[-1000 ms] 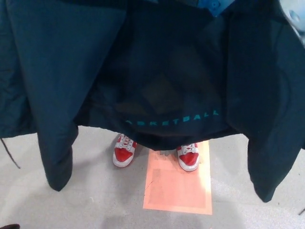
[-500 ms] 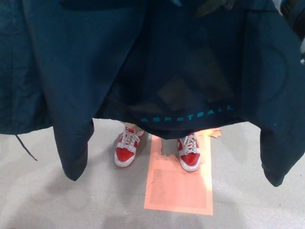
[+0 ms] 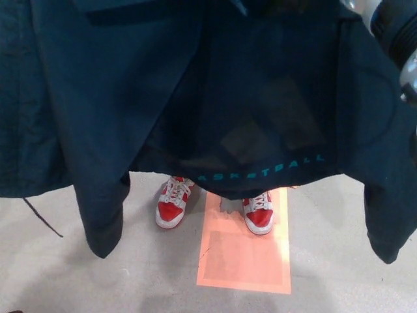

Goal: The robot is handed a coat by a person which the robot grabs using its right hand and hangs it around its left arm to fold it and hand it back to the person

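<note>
Coat (image 3: 195, 98), dark navy, hangs spread open across the upper view, probably held up for the handover. The robot's right hand (image 3: 393, 29) shows partly beside the coat's upper edge; its grip cannot be told. Below-left of it, a person's red shoes (image 3: 171, 207) stand by an orange mat (image 3: 244, 261). The left hand is unseen.
</note>
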### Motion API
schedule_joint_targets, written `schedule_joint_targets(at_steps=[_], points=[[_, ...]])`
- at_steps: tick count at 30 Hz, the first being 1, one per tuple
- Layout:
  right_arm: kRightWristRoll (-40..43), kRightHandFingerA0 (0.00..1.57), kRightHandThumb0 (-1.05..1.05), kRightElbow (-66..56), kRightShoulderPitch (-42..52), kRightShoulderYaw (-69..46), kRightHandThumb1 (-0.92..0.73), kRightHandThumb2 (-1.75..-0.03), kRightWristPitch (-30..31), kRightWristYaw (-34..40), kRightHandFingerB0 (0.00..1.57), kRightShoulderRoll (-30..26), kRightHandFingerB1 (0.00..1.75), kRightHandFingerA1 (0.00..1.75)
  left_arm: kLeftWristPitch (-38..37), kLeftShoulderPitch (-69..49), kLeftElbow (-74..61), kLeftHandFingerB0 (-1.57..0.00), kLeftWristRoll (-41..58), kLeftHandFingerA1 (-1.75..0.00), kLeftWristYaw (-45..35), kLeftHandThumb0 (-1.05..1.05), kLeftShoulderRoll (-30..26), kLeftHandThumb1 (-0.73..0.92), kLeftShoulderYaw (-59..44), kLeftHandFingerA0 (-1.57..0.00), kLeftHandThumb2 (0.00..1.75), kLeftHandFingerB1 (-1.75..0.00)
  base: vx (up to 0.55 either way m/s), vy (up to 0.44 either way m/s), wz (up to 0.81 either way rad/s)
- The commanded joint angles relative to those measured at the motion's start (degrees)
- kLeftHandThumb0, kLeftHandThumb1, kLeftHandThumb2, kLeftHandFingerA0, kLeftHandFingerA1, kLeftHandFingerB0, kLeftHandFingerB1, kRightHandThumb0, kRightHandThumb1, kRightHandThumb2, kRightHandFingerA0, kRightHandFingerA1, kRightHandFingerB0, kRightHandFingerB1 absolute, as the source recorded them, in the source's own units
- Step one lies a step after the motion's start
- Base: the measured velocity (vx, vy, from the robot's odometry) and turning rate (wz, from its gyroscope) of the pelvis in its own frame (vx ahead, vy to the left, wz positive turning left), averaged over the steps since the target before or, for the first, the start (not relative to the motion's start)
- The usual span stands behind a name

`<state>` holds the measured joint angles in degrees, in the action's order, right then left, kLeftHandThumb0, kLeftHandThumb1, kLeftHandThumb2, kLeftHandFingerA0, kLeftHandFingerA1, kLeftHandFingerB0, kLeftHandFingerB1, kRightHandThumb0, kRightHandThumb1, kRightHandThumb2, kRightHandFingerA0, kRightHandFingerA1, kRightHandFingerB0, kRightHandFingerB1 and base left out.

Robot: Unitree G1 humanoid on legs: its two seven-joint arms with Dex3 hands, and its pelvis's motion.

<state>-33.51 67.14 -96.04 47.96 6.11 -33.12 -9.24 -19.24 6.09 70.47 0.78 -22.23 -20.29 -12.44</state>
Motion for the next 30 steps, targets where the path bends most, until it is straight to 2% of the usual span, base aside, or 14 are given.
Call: schedule_joint_targets(at_steps=[1, 2, 10, 11, 12, 15, 16, 17, 18, 19, 20, 21, 27, 30], points=[[-0.8, 0.63, -0.38, -2.5, 8.6, -5.3, -0.91, -0.67, -4.8, 18.2, 0.54, -3.4, 0.43, 0.48, 0.2, -0.3, -0.3, -0.11, 2.0, -0.28, -1.0, -0.73, -0.3, 0.9, -1.1, -0.11, 0.68, -0.28, 0.0, 0.0, 0.0], [-0.3, 0.62, -0.38, -2.8, 9.1, -6.4, -0.91, -0.67, -4.8, 19.1, 0.56, -3.4, 0.45, 0.51, -0.1, -0.4, -0.2, -0.03, 2.0, -0.39, -1.1, -0.73, -0.2, 0.71, -1.1, -0.05, 1.05, -0.39, 0.0, 0.0, 0.0], [1.3, 0.72, -0.38, -3.5, 12.6, -13.4, -0.9, -0.66, -8.3, 28.5, 0.58, -3.5, 0.52, 0.96, -0.6, -0.6, -0.2, -0.05, 1.4, -0.46, -0.2, -0.77, -0.3, 0.73, -0.6, -0.13, 1.05, -0.42, 0.0, 0.0, 0.0], [1.2, 0.76, -0.39, -3.5, 12.7, -14.1, -0.9, -0.66, -9.1, 29.6, 0.63, -3.7, 0.54, 0.86, -0.7, -0.5, -0.3, -0.12, 1.7, -0.31, -0.4, -0.72, -0.2, 0.92, -0.8, -0.13, 0.67, -0.3, 0.0, 0.0, 0.0], [1.1, 0.82, -0.4, -3.5, 12.5, -14.7, -0.88, -0.66, -9.8, 31.0, 0.71, -3.9, 0.89, 1.22, -0.7, -0.6, -0.4, 0.0, 2.1, -0.46, -0.9, -0.76, 0.0, 0.72, -1.1, -0.1, 1.04, -0.39, 0.0, 0.0, 0.0], [0.7, 0.87, -0.38, -3.3, 11.8, -16.2, -0.85, -0.66, -11.2, 34.0, 0.76, -4.1, 0.65, 1.27, -1.0, -0.5, -0.6, -0.02, 2.7, -0.44, -1.9, -0.79, 0.3, 0.73, -1.4, -0.07, 1.04, -0.38, 0.0, 0.0, 0.0], [0.5, 0.84, -0.41, -3.2, 11.5, -16.7, -0.82, -0.7, -11.4, 35.0, 0.69, -4.1, 0.93, 1.45, -1.1, -0.4, -0.6, -0.03, 3.0, -0.44, -2.2, -0.73, 0.5, 0.7, -1.7, -0.06, 1.03, -0.4, 0.0, 0.0, 0.0], [0.3, 0.84, -0.41, -3.1, 11.4, -16.9, -0.82, -0.7, -11.4, 35.2, 0.69, -4.0, 0.93, 1.45, -1.1, -0.4, -0.6, -0.03, 3.2, -0.44, -2.4, -0.73, 0.5, 0.7, -1.8, -0.06, 1.03, -0.4, 0.0, 0.0, 0.0], [0.3, 0.78, -0.4, -3.1, 11.1, -17.4, -0.86, -0.65, -11.2, 35.5, 0.61, -4.0, 1.29, 1.59, -1.1, -0.4, -0.7, -0.04, 3.1, -0.43, -2.4, -0.73, 0.6, 0.7, -1.8, -0.05, 1.03, -0.4, 0.0, 0.0, 0.0], [0.3, 0.83, -0.42, -2.9, 10.1, -17.9, -0.73, -1.06, -11.1, 35.5, 0.7, -4.2, 1.09, 1.16, -0.9, -0.6, -1.3, -0.04, 3.3, -0.41, -2.8, -0.71, 0.8, 0.7, -1.7, -0.04, 1.03, -0.41, 0.0, 0.0, 0.0], [0.1, 0.69, -0.38, -2.7, 9.7, -18.1, -0.89, -0.68, -11.2, 35.9, 0.54, -4.2, 1.51, 1.69, -0.9, -0.8, -1.7, -0.04, 3.4, -0.39, -3.1, -0.7, 0.9, 0.71, -1.7, -0.04, 1.04, -0.4, 0.0, 0.0, 0.0], [0.0, 0.71, -0.38, -2.5, 9.4, -18.5, -0.89, -0.66, -11.4, 36.4, 0.5, -4.2, 1.58, 1.75, -1.0, -0.9, -2.0, -0.04, 3.3, -0.4, -3.2, -0.7, 1.0, 0.71, -1.7, -0.04, 1.04, -0.4, 0.0, 0.0, 0.0], [-0.4, 0.74, -0.38, -1.0, 7.7, -20.1, -0.85, -0.69, -13.1, 39.8, 0.65, -4.6, 1.2, 1.64, -1.0, -1.4, -3.0, -0.04, 3.8, -0.4, -4.2, -0.7, 1.3, 0.71, -2.1, -0.04, 1.03, -0.41, 0.0, 0.0, 0.0], [-0.4, 0.76, -0.38, -0.4, 7.0, -20.7, -0.85, -0.69, -14.1, 40.5, 0.63, -4.8, 1.28, 1.65, -1.2, -1.7, -3.6, -0.04, 4.0, -0.39, -5.3, -0.68, 1.3, 0.71, -2.2, -0.04, 1.03, -0.39, 0.0, 0.0, 0.0]])
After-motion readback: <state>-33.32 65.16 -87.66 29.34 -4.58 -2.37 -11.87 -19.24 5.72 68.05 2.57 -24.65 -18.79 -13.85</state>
